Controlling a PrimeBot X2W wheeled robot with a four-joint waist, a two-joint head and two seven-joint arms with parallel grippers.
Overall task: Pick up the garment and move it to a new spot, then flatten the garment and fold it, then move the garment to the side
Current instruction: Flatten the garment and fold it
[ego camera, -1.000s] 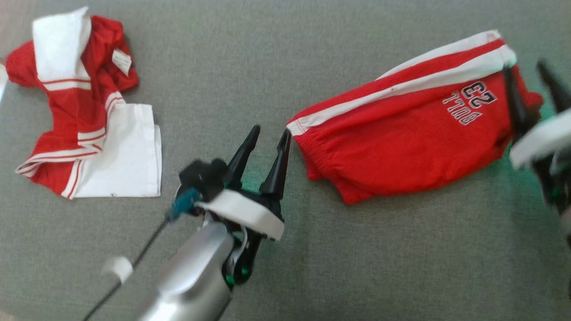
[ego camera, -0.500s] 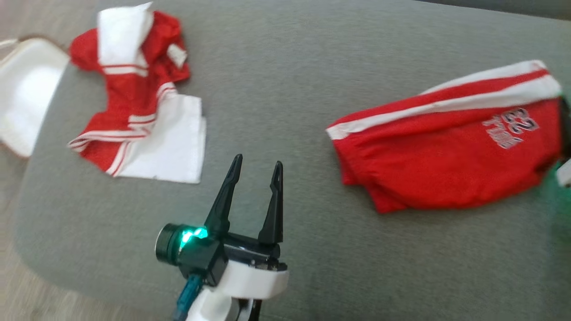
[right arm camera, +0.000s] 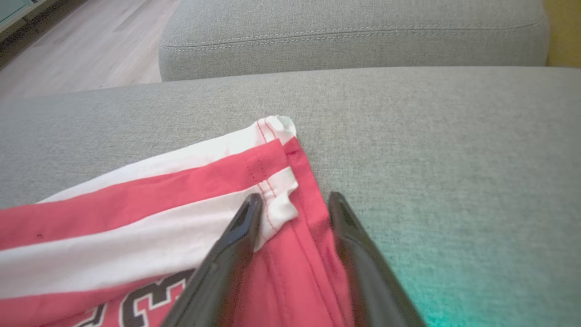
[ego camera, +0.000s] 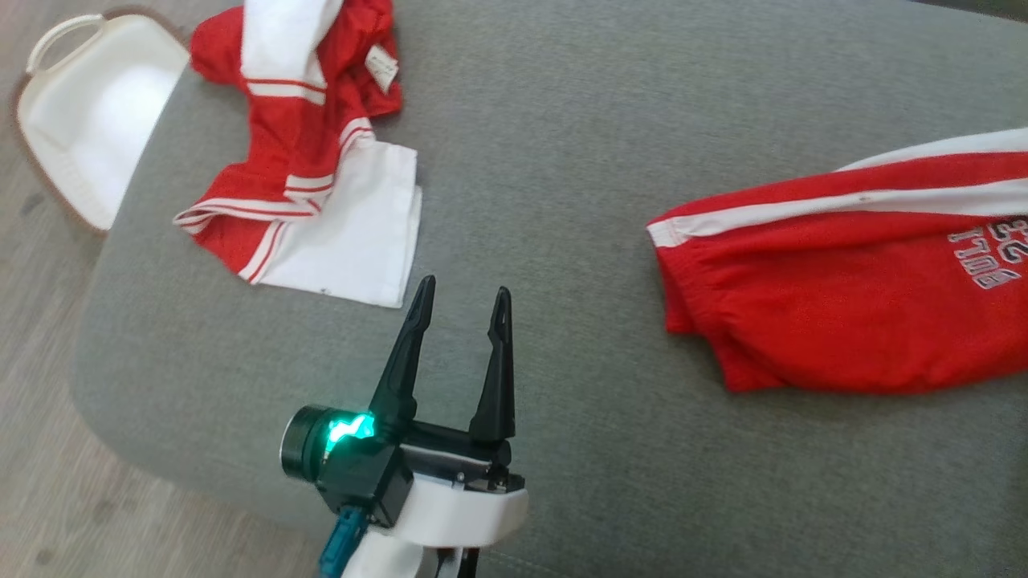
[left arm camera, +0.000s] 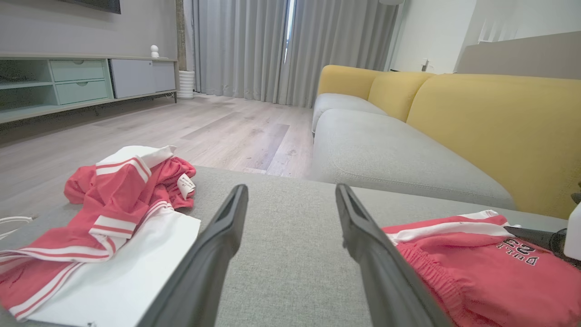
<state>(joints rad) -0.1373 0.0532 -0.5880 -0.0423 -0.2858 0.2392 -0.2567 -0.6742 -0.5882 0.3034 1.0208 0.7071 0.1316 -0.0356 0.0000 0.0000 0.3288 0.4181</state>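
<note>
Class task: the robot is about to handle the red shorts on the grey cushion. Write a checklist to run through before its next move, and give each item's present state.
1. Right gripper lined up on the red shorts: ok, fingers straddle the hem corner.
2. Grip closed on the hem: not ok, jaws stand apart.
3. Left gripper free: ok, open over bare grey cushion, holding nothing.
4. Left gripper at the waistband: not ok, apart from it.
5. Crumpled jersey clear of the shorts: ok, well apart.
6. Shorts lying flat: cannot tell, one end is cut off in the head view.
</note>
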